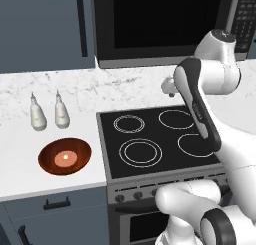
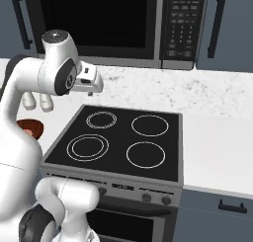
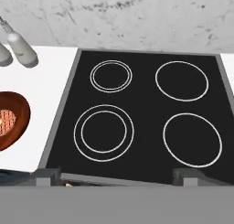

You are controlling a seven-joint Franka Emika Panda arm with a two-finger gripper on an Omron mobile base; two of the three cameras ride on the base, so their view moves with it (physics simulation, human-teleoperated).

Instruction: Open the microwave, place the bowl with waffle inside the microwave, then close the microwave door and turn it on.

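while the left base view is showing the whole bowl sitting on the white counter at the middle left of the frame, with the waffle glowing at its centre, the right base view is giving just a reddish sliver of that bowl peeking out at the left edge behind the white arm. the hand view is looking down over the black stovetop, and the bowl is lying at its left edge, cut off by the frame, with part of the waffle showing inside. two pale bottles are standing on the counter just above the bowl in the left base view. the microwave is filling the top of the right base view, its keypad strip readable on the right and the microwave door lying flush and closed. the claw is hanging above the back of the stovetop, well apart from the bowl, which is sitting lower and to its left in the left base view. in the left base view the claw is mostly hidden behind the forearm. its finger tips are barely rising at the bottom of the hand view, set wide apart with nothing between them.
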